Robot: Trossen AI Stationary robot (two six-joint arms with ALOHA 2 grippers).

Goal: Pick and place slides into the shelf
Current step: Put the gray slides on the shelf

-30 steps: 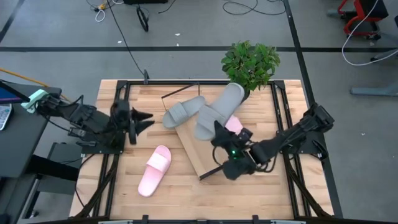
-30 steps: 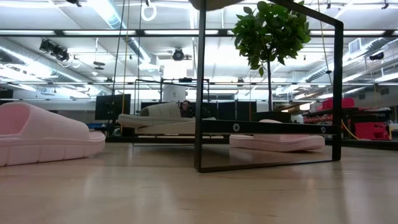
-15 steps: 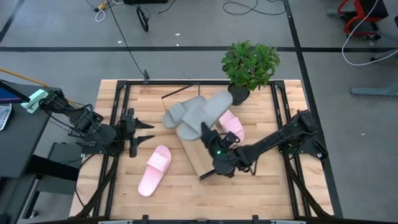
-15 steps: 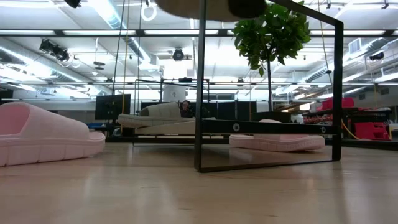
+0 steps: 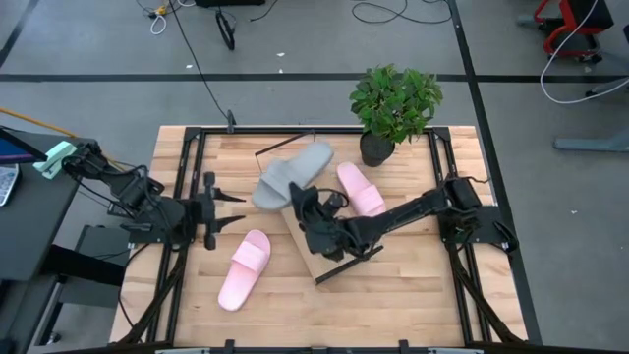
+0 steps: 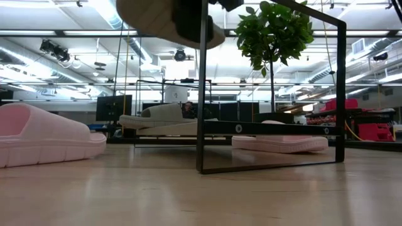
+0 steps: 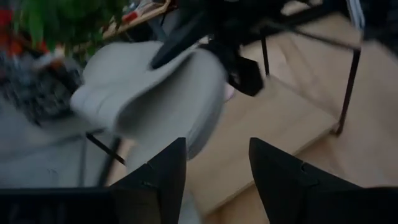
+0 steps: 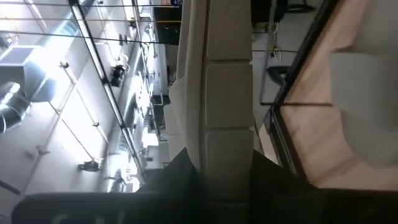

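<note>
My right gripper [image 5: 307, 208] is shut on a grey slide [image 5: 293, 169] held high over the shelf's [image 5: 319, 254] far-left end; the slide also shows at the top of the low view [image 6: 160, 19]. The second grey slide [image 6: 157, 116] lies below it, mostly covered in the high view. One pink slide [image 5: 361, 189] lies sole down by the shelf's far end. The other pink slide [image 5: 244, 267] lies on the tabletop, left of the shelf. My left gripper [image 5: 222, 206] waits open at the table's left, pointing at the held slide [image 7: 149, 87]. My right gripper pinches the grey slide's sole [image 8: 227, 124] between its two fingers [image 8: 180, 177]. The fingers come roughly level from the table's right and meet the slide at its side edge [image 5: 301, 189]. The slide is lifted clear, tilted, above the other grey slide.
A potted plant [image 5: 393, 98] stands at the table's far edge, right of the slides. The shelf lies askew mid-table, and its black end frame [image 6: 343, 94] stands near the low camera. Bare slatted tabletop lies near and right of the shelf [image 5: 413, 285].
My right gripper has carried the grey slide toward the table's left, from beside the plant to above the other grey slide. The pink slide that it covered now shows. My left gripper has shifted slightly toward the near edge and stayed open.
</note>
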